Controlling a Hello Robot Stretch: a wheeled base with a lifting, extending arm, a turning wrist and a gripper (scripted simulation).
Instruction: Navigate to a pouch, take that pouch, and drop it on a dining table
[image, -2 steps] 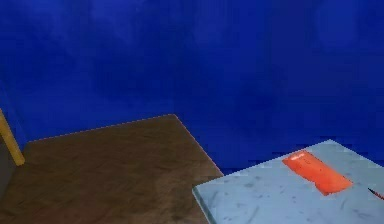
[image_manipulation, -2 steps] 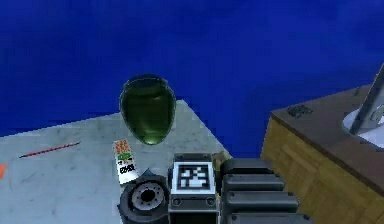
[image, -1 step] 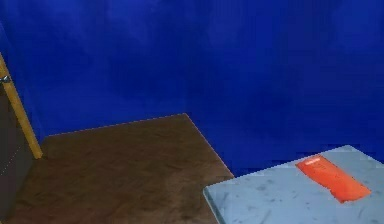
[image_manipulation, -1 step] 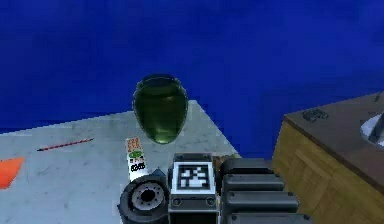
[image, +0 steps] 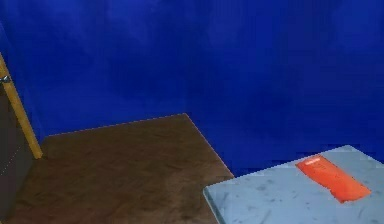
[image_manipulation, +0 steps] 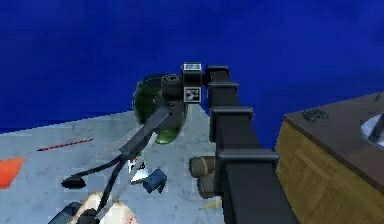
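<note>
Though partly behind the arm (image_manipulation: 236, 135), a glossy dark-green lump (image_manipulation: 148, 98).

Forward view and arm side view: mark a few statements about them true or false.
1. The walls are blue. True.
2. The forward view's floor is white. False: the floor is brown.
3. A flat orange thing lies on the grey table. True.
4. The large round thing in the arm side view is red. False: the round thing is dark green.
</note>
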